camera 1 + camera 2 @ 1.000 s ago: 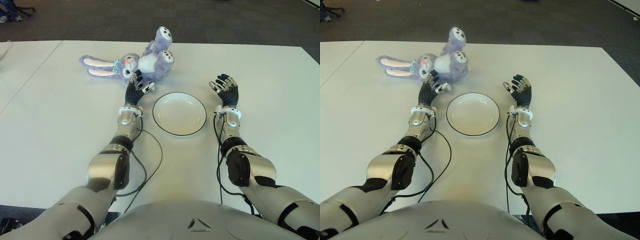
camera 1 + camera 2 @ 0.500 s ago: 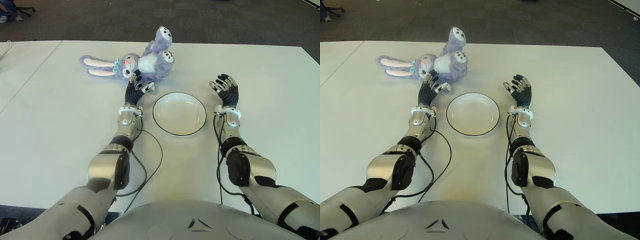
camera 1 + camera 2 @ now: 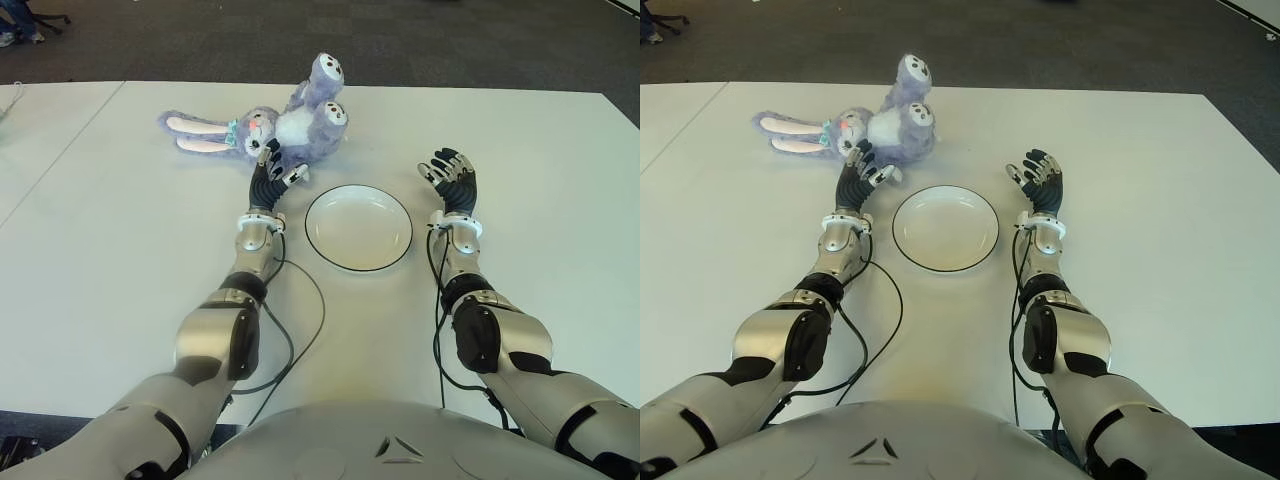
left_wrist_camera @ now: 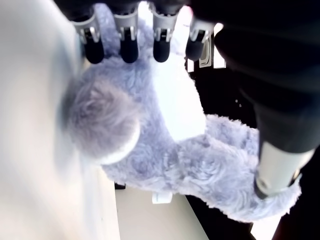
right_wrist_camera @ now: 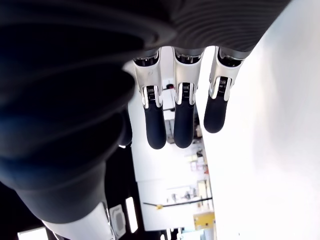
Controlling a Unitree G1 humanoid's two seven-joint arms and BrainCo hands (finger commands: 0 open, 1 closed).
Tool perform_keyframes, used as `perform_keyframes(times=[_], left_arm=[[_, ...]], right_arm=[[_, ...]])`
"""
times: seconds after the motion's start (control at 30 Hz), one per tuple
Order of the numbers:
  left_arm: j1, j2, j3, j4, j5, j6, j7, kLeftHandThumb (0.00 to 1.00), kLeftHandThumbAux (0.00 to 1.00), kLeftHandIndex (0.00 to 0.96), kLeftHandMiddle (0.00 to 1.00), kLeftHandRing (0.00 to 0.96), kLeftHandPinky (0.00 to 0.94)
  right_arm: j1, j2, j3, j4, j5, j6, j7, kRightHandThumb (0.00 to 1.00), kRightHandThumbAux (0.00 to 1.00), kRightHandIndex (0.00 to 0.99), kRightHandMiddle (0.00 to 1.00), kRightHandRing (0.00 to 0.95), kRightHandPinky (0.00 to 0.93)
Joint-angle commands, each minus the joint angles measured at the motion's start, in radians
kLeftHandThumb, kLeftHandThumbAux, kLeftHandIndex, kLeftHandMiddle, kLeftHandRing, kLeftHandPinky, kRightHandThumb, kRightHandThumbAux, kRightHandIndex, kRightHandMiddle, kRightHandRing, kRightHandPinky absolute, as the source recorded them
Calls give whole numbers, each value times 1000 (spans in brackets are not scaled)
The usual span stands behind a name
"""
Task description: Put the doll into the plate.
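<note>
With the fluffy lavender rabbit doll [image 3: 285,122] lying beyond the round white black-rimmed plate [image 3: 358,227], the spread left hand [image 3: 273,170], seemingly touching it, should wrap its body before lifting.

I have both arms stretched forward over the table [image 3: 120,260], forearms roughly parallel, one on each side of the plate [image 3: 358,227]. My left hand [image 3: 272,172] sits just beyond the plate's far-left edge, fingers [image 4: 128,42] extended and spread, holding nothing, the fingertips right at the doll [image 3: 270,126]. My right hand [image 3: 452,177] is to the right of the plate, palm raised, its fingers [image 5: 183,117] loosely extended and empty.
</note>
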Motion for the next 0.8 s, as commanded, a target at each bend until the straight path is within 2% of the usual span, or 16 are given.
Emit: perform_keyframes(times=[0.03,0.17,0.23,0.37,0.43,0.57,0.73,0.8], left_arm=[[197,-1,0,103,7,52,52,0,643,0,60,65,75],[128,18,-18,84,32,20,102,13,607,0,65,69,78],[109,15,-36,69,54,-18,136,22,584,0,65,70,84],[89,10,-96,13,127,-135,239,33,541,2,65,70,82],[72,11,-133,-23,179,-197,313,55,552,10,75,80,99],[51,36,-181,-60,261,-265,424,85,578,18,87,93,114],[6,82,-221,-93,354,-297,557,95,584,19,87,98,122],[-46,125,-230,-96,389,-286,608,100,572,22,88,101,122]], right_arm=[[225,39,-27,125,25,132,-15,144,880,264,278,259,239],[224,40,-25,125,23,130,-16,129,875,259,278,262,253],[224,41,-25,125,23,128,-15,127,875,259,278,262,254],[223,42,-26,125,25,128,-14,124,875,257,274,259,249],[222,42,-27,125,25,129,-13,125,879,253,270,253,244],[223,42,-29,125,27,129,-8,126,885,250,269,250,240],[222,43,-31,125,29,130,-6,124,888,249,270,251,241],[221,44,-31,125,29,131,-8,123,886,248,267,249,234]])
